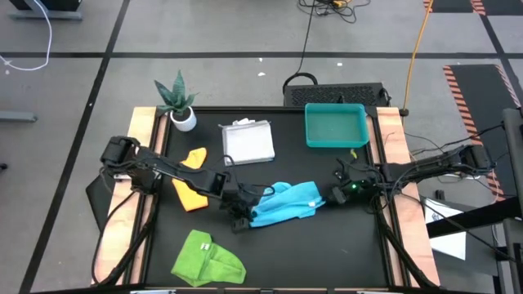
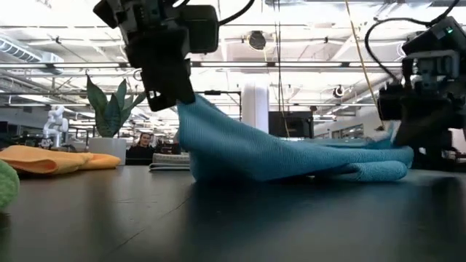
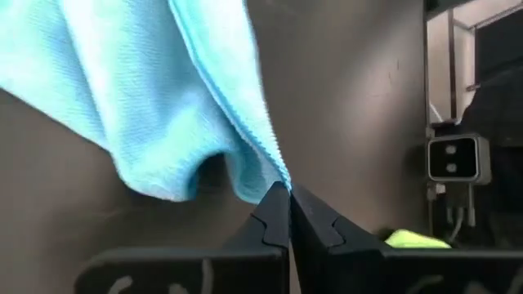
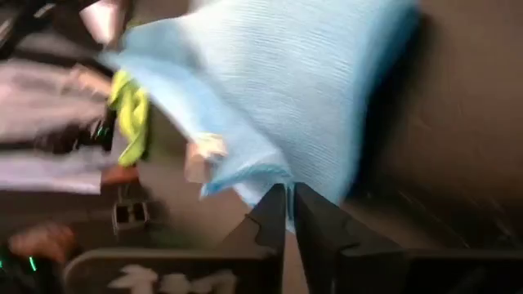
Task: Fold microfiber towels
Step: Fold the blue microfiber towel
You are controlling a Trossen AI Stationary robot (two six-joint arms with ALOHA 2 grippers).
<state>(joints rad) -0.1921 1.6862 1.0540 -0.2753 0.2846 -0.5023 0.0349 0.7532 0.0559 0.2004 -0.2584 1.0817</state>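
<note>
Pinching a corner of the turquoise blue towel (image 1: 288, 204), the left claw (image 1: 239, 214) sits at the tabletop (image 1: 343, 253) centre, jaws closed flat on the hem edge in its wrist view (image 3: 278, 175), cloth lifted into a peak at that end in the low view (image 2: 240, 145). Right claw (image 1: 337, 194) is at the towel's opposite, right end, also clamped thin on an edge of the same cloth (image 4: 270, 98). Judging by the two-corner hold, this looks like a stretch or lift to flatten it ahead of a fold; the middle sags onto the tabletop, so it isn't taut yet. Outward from there: yellow-orange towel (image 1: 191, 181) lies just left of the left arm, half under it; white-grey towel (image 1: 248, 140) is folded flat on the far side; lime green towel (image 1: 207, 261) is bunched at the near left. Teal tray (image 1: 336, 126) sits far right, potted plant (image 1: 178, 101) far left corner. Light blue towel: cannot pick it out separately.
</note>
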